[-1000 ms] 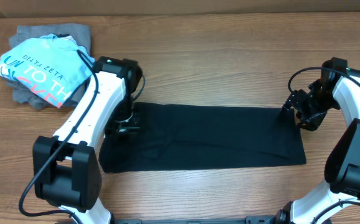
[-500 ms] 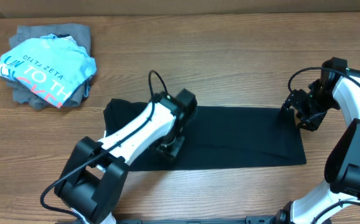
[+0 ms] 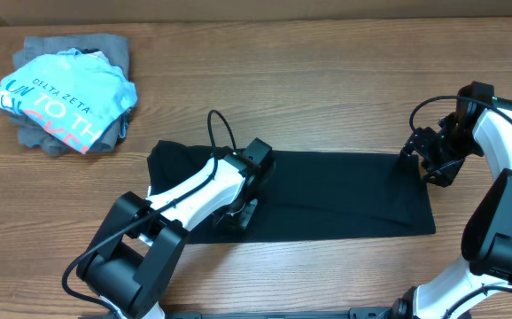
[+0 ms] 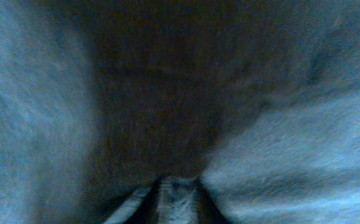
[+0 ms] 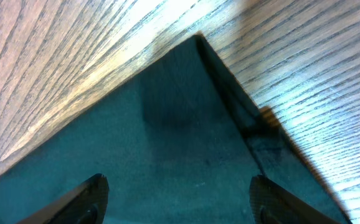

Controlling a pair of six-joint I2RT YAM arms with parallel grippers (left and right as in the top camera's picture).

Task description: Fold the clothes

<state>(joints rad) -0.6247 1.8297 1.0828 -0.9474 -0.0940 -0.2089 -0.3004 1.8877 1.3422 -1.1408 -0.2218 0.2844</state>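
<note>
While the left gripper point(image 3: 243, 213), pressed into the black T-shirt point(image 3: 345, 190), is nearly closed, the right gripper point(image 5: 178, 185) hovers wide over its far right corner, to pinch next.

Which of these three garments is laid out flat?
The black T-shirt, spread as a long flat band mid-table. The light blue printed shirt and the grey garment under it sit crumpled in a heap near a corner.

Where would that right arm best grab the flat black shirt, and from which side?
Probably the far right corner of the black shirt, coming from straight above. The shirt lies flat on the table, so only an edge can be pinched, and that corner lies right by the open right gripper.
</note>
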